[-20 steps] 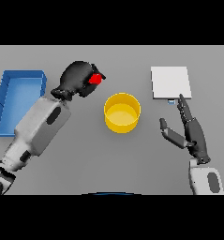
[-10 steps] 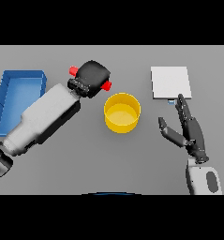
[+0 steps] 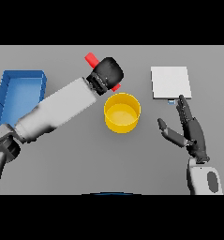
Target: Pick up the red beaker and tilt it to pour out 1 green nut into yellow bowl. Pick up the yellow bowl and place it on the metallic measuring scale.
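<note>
We are looking down at the grey table (image 3: pixel 62 159). Our left hand (image 3: pixel 108 72) is hanging above it, just behind the far left rim of the bowl (image 3: pixel 122 112), with its fingers curled tight round the beaker (image 3: pixel 91 59). Most of the beaker is hidden inside the fist. Only two red bits are showing: a larger end sticking out up and to the left, and a thin red edge (image 3: pixel 116 87) peeking out at the lower right, beside the bowl's rim.

So the beaker's long axis is running on a diagonal, from upper left, away from us, down to lower right, toward the bowl. It is lying steeply tilted, not upright. We cannot tell which end is the mouth, and we cannot see the nut.

The bowl is sitting upright on the table near the middle, apart from the scale (image 3: pixel 170 82).

The scale is lying flat at the far right. Our right hand (image 3: pixel 190 131) is hovering just in front of it, fingers straight and close together, thumb out to the left, holding nothing.

A blue tray (image 3: pixel 19 79) is sitting at the far left, partly behind our left arm.
</note>
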